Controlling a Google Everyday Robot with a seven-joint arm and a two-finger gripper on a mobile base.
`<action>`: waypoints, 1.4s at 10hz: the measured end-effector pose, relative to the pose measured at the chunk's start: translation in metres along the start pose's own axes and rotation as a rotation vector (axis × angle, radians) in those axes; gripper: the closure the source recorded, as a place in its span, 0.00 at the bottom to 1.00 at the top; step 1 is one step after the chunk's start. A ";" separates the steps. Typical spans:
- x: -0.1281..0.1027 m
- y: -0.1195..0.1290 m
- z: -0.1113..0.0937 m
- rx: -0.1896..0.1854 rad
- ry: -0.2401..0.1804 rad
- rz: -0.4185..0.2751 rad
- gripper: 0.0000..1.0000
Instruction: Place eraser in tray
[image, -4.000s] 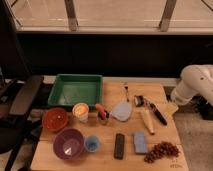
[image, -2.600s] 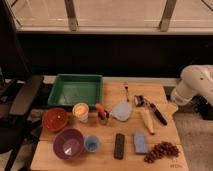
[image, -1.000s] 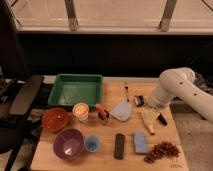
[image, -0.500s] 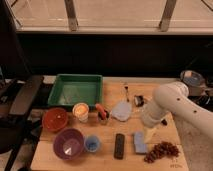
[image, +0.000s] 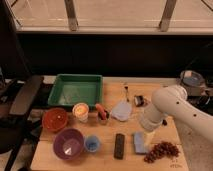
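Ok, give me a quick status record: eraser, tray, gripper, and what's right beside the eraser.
eraser: lying flat near the front edge of the table, nothing touching it
tray: green, back left of the table; eraser not in it
gripper: open, holding nothing, hanging right of the eraser, just behind the blue block
beside eraser: blue cup on its left, blue block on its right, both apart from it
task status: eraser not yet grasped

End effector (image: 147, 125) seemingly over blue block (image: 140, 142); eraser (image: 119, 145) between it and blue cup (image: 92, 144); tray (image: 75, 92) unobstructed.
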 end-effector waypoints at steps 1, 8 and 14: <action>-0.002 -0.001 0.005 -0.007 -0.005 -0.023 0.22; -0.045 -0.019 0.089 -0.085 0.028 -0.204 0.22; -0.046 -0.006 0.145 -0.129 0.019 -0.227 0.22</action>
